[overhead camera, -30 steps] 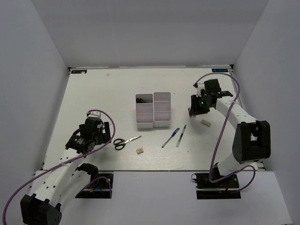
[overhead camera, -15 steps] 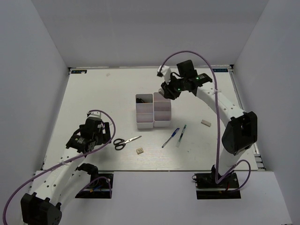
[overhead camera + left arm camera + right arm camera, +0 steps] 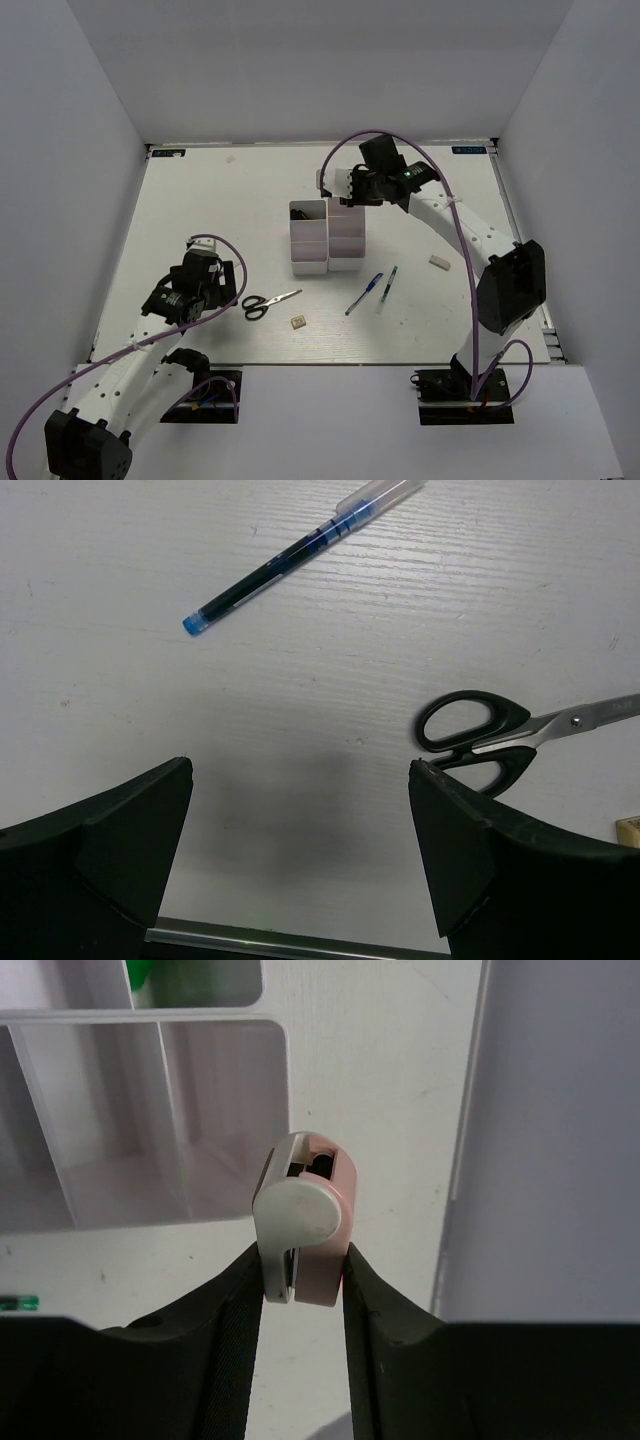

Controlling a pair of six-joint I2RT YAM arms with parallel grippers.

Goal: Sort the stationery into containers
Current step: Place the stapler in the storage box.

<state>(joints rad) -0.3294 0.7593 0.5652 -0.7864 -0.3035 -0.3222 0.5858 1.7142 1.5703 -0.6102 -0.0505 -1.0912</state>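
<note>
My right gripper (image 3: 345,188) (image 3: 300,1260) is shut on a small pink-and-white piece of stationery (image 3: 305,1215) (image 3: 335,183). It holds it well above the table at the far end of the white containers (image 3: 327,238) (image 3: 150,1035). On the table lie black-handled scissors (image 3: 268,302) (image 3: 480,730), a tiny beige block (image 3: 298,322) (image 3: 630,830), a blue pen (image 3: 364,293) (image 3: 300,550), a dark slim pen (image 3: 386,289) and a white eraser (image 3: 439,262). My left gripper (image 3: 222,292) (image 3: 300,860) hovers open and holds nothing, left of the scissors' handles.
A dark item sits in the far left compartment (image 3: 301,212), and something green (image 3: 190,980) shows in the same compartment. White walls enclose the table on three sides. A purple cable (image 3: 430,150) loops over the right arm.
My right arm has swung from the right side of the table leftward to the far end of the containers, carrying the pink-and-white piece. The left arm has stayed still.
</note>
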